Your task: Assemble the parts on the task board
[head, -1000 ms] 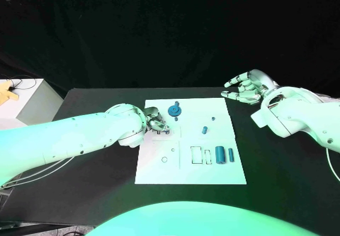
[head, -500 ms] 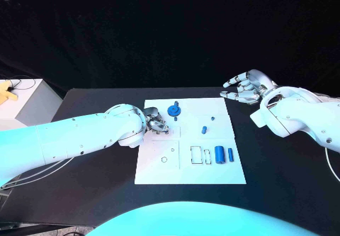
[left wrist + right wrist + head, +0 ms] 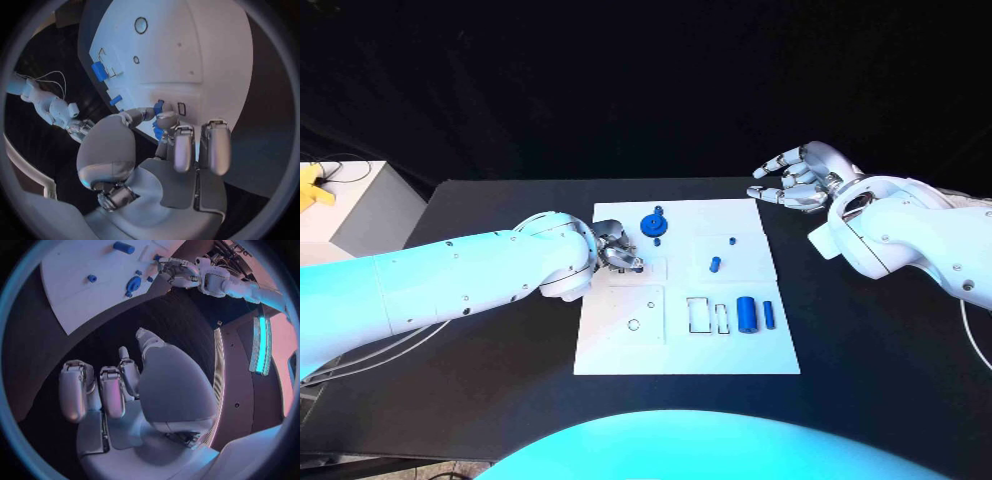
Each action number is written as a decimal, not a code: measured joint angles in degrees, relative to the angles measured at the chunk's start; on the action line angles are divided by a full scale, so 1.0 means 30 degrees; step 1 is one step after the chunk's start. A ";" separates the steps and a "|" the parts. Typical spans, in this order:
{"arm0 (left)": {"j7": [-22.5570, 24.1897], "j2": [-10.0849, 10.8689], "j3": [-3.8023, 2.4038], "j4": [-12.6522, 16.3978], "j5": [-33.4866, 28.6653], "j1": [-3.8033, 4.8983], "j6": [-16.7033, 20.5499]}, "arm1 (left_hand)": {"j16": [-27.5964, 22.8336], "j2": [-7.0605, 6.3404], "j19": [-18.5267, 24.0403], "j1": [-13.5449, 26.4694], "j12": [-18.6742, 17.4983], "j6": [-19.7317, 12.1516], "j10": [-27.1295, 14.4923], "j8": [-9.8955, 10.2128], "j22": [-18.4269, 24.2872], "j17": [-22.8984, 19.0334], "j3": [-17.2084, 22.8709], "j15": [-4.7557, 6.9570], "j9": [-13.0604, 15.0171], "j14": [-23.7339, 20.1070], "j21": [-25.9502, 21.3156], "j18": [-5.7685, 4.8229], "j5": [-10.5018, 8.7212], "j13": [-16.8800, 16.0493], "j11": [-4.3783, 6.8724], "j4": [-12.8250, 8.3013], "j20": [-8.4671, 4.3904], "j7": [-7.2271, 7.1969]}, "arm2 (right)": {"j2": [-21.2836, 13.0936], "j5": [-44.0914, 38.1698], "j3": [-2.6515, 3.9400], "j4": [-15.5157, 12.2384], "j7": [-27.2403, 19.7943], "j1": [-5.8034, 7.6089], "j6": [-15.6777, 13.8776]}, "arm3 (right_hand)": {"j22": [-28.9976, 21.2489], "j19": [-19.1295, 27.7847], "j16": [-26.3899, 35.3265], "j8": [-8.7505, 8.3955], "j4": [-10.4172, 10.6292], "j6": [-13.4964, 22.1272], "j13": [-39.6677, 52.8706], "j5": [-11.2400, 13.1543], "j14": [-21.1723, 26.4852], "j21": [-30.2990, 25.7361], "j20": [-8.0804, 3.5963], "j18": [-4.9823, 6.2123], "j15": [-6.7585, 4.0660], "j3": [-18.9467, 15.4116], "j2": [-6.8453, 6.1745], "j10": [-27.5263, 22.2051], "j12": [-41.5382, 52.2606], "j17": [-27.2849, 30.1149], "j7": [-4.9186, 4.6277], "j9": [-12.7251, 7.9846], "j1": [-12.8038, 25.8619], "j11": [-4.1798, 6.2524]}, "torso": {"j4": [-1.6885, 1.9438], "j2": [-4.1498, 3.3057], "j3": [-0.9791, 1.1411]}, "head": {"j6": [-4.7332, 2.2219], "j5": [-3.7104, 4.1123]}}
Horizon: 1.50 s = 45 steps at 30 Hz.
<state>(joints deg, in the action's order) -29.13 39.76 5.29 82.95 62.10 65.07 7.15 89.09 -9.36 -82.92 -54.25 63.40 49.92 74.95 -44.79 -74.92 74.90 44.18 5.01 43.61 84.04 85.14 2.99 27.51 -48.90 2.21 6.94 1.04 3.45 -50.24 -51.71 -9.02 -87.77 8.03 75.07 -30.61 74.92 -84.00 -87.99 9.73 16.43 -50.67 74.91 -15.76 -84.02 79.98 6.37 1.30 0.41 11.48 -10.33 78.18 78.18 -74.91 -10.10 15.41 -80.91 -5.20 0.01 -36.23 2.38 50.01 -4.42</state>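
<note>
The white task board (image 3: 733, 352) lies in the middle of the black table. My left hand (image 3: 619, 249) sits over the board's left edge, fingers curled in. In the left wrist view the thumb and a finger (image 3: 166, 120) pinch a small blue part (image 3: 158, 106) just above the board (image 3: 206, 50), next to a small rectangular slot (image 3: 181, 108). A blue round gear-like part (image 3: 655, 223) stands near the far edge, and a small blue peg (image 3: 715, 265) stands mid-board. Two blue cylinders (image 3: 749, 314) lie side by side at the right. My right hand (image 3: 798, 178) hovers off the board's far right corner, fingers spread, holding nothing.
Several outlined recesses (image 3: 698, 314) and a round hole (image 3: 635, 324) mark the board's near half. A white box (image 3: 358, 205) stands beyond the table's left edge. Bare black tabletop (image 3: 877, 330) surrounds the board.
</note>
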 measured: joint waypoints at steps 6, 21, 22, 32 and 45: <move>0.0015 -0.0007 -0.0006 -0.0023 0.0017 0.0006 -0.0158 | 0.0000 -0.0025 0.0000 0.0024 0.0000 0.0003 -0.0001 0.0001 0.0000 0.0000 0.0000 0.0000 -0.0005 0.0000 0.0000 0.0001 -0.0002 -0.0025 -0.0001 0.0000 0.0001 -0.0002 | 0.0005 -0.0002 0.0000 0.0021 0.0000 -0.0004 -0.0003 | -0.0001 0.0000 0.0000 0.0015 0.0000 0.0000 -0.0001 0.0000 0.0000 0.0000 0.0000 0.0000 0.0000 0.0000 0.0000 0.0000 0.0000 0.0000 0.0000 0.0000 0.0000 0.0000 | 0.0000 0.0002 -0.0011 | 0.0000 -0.0009; 0.0043 -0.0148 -0.0015 -0.0237 0.0065 0.0015 -0.0473 | 0.0072 -0.0046 0.0000 0.0045 -0.0001 0.0130 0.0000 0.0002 0.0002 0.0000 0.0000 -0.0001 -0.0033 0.0000 0.0000 0.0004 -0.0070 -0.0022 -0.0001 0.0000 0.0000 -0.0126 | 0.0068 0.0491 -0.0003 0.0258 -0.0144 -0.0006 -0.0378 | -1.0002 0.5567 1.4634 0.0597 0.0039 0.1061 -1.2235 -0.0886 0.4168 -1.9003 0.0097 0.2970 0.0171 0.0876 -0.0210 -0.7009 -1.3846 1.1910 -0.0081 -0.0173 0.0367 -0.0347 | 0.0000 -0.0005 -0.0011 | 0.0000 -0.0049; 0.0046 -0.0160 -0.0016 -0.0260 0.0070 0.0017 -0.0495 | 0.0072 -0.0046 0.0001 0.0044 0.0000 0.0133 -0.0001 0.0003 0.0002 0.0000 0.0000 -0.0001 -0.0033 -0.0001 0.0000 0.0005 -0.0070 -0.0022 -0.0001 0.0000 0.0000 -0.0127 | 0.0074 0.0656 -0.0003 0.0279 -0.0212 -0.0006 -0.0412 | -1.0854 0.5978 1.5943 0.0597 0.0041 0.1235 -1.3297 -0.0889 0.4775 -1.9998 0.0310 0.2971 0.0386 0.1049 -0.0300 -0.7426 -1.4965 1.2374 -0.0198 -0.0174 0.0457 -0.0450 | 0.0000 -0.0007 -0.0011 | 0.0000 -0.0049; 0.0081 -0.0403 -0.0049 -0.0597 0.0093 0.0058 -0.0830 | 0.0071 -0.0044 0.0001 0.0041 0.0169 0.0363 0.0185 0.0003 0.0002 0.0000 0.0000 -0.0001 -0.0116 0.0000 0.0028 0.0006 -0.0117 -0.0277 0.0043 0.0000 0.0000 -0.0240 | 0.0149 0.2983 -0.0004 0.0402 -0.1459 -0.0006 -0.0562 | -1.7363 0.9018 2.4186 0.0888 -0.0159 0.1496 -2.0817 -0.0959 0.8685 -2.5389 0.2257 0.2970 0.2113 0.1842 -0.0531 -0.7677 -1.9986 1.6793 -0.0594 -0.0439 0.0376 -0.1539 | 0.0000 -0.0011 0.0000 | 0.0000 -0.0031; 0.0034 -0.0775 -0.0047 -0.0995 0.0077 0.0119 -0.1400 | 0.0169 0.0032 0.0001 0.0118 0.0444 0.0711 0.0424 -0.0051 0.0004 0.0000 0.0001 -0.0001 -0.0244 -0.0001 0.0066 0.0008 -0.0223 -0.0616 0.0074 0.0000 0.0001 -0.0371 | 0.0257 0.4791 -0.0007 0.0497 -0.2741 -0.0006 -0.0601 | -1.9477 0.9695 2.5741 0.0888 -0.0265 0.1775 -2.2793 -0.1031 0.9118 -2.5389 0.2661 0.2970 0.2552 0.1947 -0.0531 -0.7780 -2.1055 1.8536 -0.0479 -0.0690 0.0375 -0.1774 | 0.0000 -0.0026 0.0002 | 0.0000 -0.0004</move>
<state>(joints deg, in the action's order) -29.03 37.43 5.15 79.97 62.33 65.43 2.95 89.60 -9.27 -82.91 -53.90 64.73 52.05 76.22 -44.95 -74.91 74.90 44.18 5.01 42.88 84.04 85.34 3.01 26.84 -50.75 2.44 6.94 1.04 2.34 -49.47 -37.34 -9.04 -86.28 -0.19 75.05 -32.41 16.49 -54.92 -10.76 12.40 15.64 -45.35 6.53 -18.85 -56.67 3.81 14.35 10.21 8.07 17.33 -11.93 54.84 15.01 -19.30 -11.53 13.34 -79.78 -10.52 0.01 -36.30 2.39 50.01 -4.43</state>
